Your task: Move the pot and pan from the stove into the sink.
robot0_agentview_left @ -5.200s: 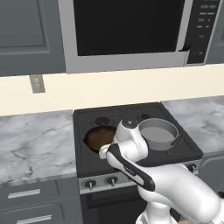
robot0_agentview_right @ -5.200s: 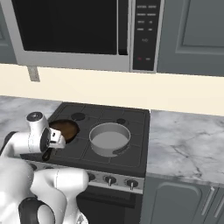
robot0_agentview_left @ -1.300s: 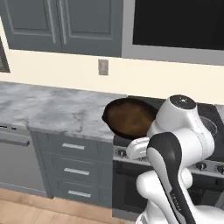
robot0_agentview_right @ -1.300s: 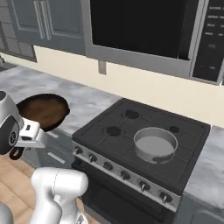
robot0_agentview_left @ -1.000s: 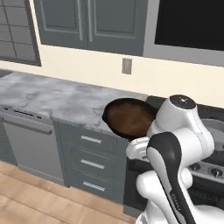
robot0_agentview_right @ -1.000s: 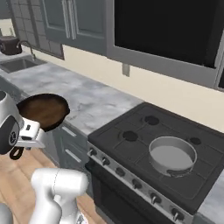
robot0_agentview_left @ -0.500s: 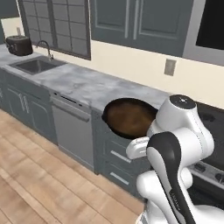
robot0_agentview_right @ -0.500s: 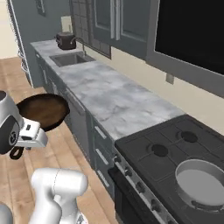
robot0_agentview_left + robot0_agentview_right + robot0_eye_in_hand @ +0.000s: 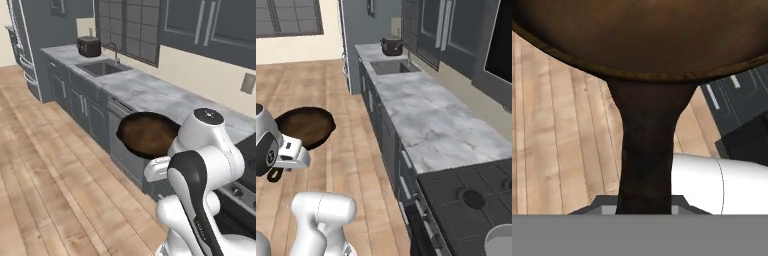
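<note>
Pan carried in the air, well short of the sink.
The hand (image 9: 644, 207) is clenched on the pan's (image 9: 148, 134) handle; the pan hangs level above the wood floor (image 9: 45, 165), the sink (image 9: 102, 68) far along the tabletop (image 9: 431, 120).

Grey marble counter (image 9: 150, 92) running along the wall, with the sink (image 9: 102, 68) set into it. A dark toaster (image 9: 89, 46) stands on the counter just beyond the sink; the stove (image 9: 476, 197) adjoins the counter's opposite end, bearing the pot (image 9: 501, 242).
</note>
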